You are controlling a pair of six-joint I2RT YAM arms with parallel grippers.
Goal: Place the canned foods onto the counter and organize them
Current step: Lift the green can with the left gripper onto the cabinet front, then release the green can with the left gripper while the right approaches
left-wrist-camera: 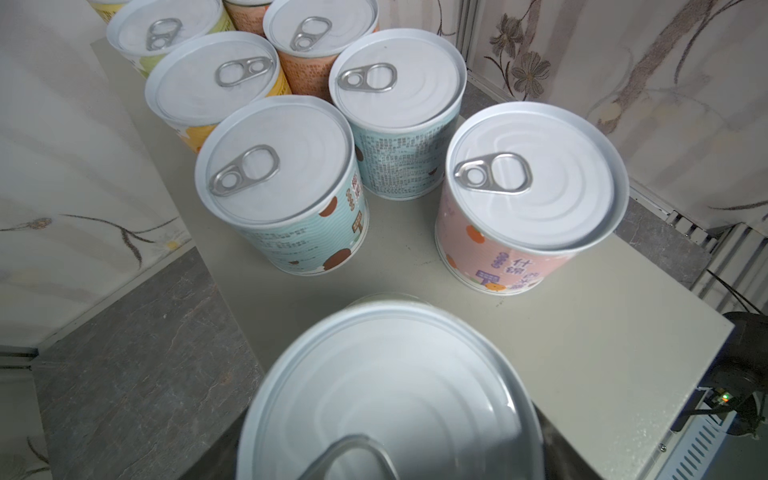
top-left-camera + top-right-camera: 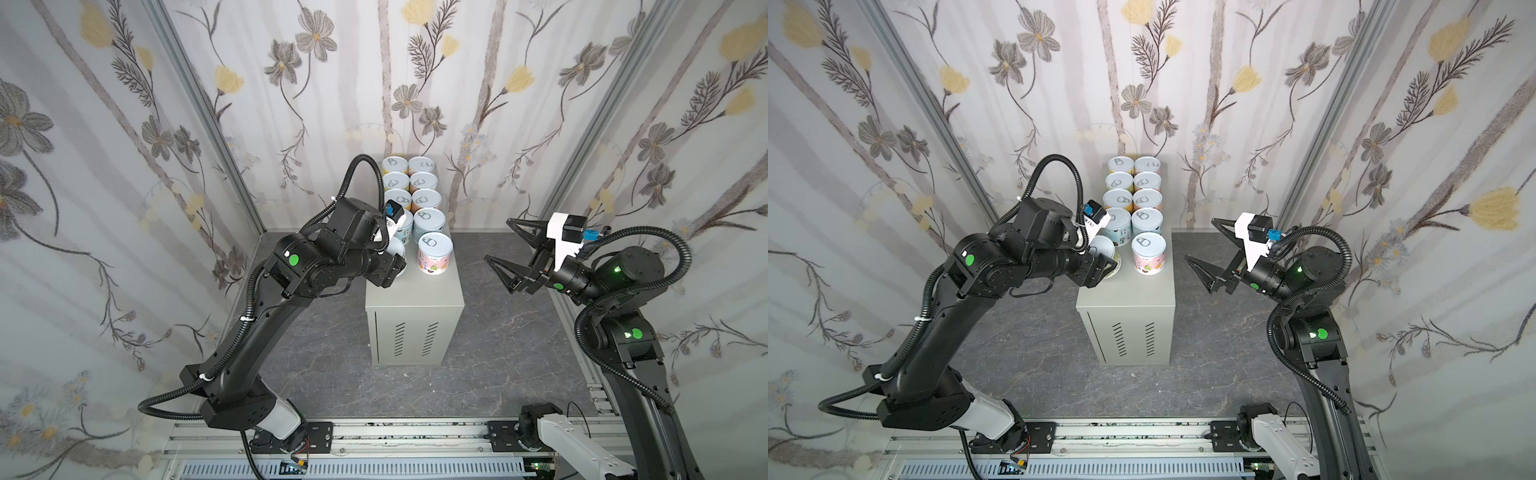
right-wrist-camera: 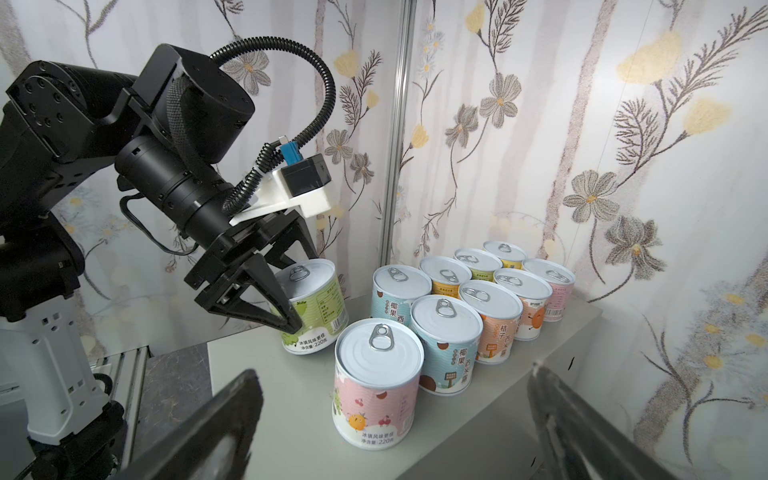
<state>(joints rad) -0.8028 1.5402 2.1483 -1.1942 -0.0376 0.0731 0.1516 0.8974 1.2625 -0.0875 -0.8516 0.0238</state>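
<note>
1. The counter [image 2: 417, 291], a tall grey-beige metal box with two columns of vent slits on its front, stands on the dark marbled floor [image 2: 498, 353] against the back wall, between the two arms.
2. The left arm [image 2: 257, 332] reaches over the counter's left edge. The right arm [image 2: 623, 332] is off to the right, clear of the box.
3. Nine canned foods [image 2: 424, 181] stand upright on the rear of the counter top, packed close in two columns. There are five in the right column and four in the left, all with silver pull-tab lids up.
4. The right gripper [image 2: 497, 239] hangs in the air beside the counter's right side. Its fingers are spread wide with nothing between them, and they point toward the cans.
5. The left gripper [image 3: 303, 291] pinches the green can [image 3: 322, 316] across its sides, one finger on the near side and one behind.
6. The green can sits at the front of the left column, just in front of a light blue can [image 3: 392, 305]. It leans slightly, low over the counter's left edge. I cannot tell whether its base touches the top.
7. The pink can [image 2: 434, 254] stands upright at the front of the right column, beside the green can but apart from it.
</note>
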